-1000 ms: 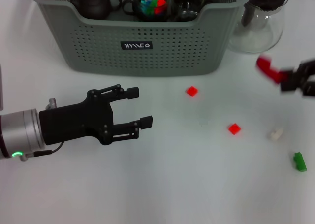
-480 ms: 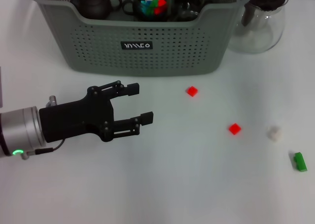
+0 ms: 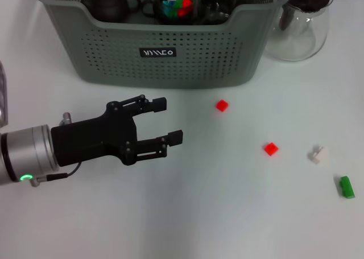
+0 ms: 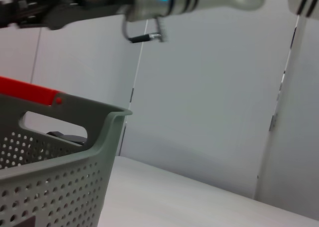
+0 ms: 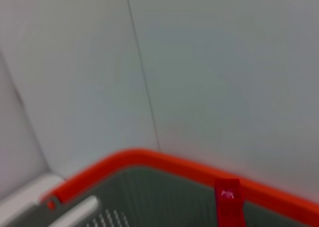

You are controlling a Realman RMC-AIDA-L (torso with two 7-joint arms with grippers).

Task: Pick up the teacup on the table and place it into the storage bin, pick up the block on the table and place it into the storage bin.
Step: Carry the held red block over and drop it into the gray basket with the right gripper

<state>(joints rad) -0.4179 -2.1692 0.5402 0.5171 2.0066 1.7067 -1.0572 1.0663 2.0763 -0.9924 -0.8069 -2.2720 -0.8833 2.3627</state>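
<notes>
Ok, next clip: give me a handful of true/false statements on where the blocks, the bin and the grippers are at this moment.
1. The left gripper is open and holds nothing. True.
2. Two red blocks lie on the table. True: one is nearer the storage bin, the other is farther out.
3. The green block is inside the storage bin. False: it lies on the table near the right edge of the head view.
4. The right gripper is over the white block. False: no right gripper shows in the head view.
5. A dark teapot sits inside the bin. True.
6. The glass jug stands inside the bin. False: it stands on the table beside the bin's right end.
</notes>
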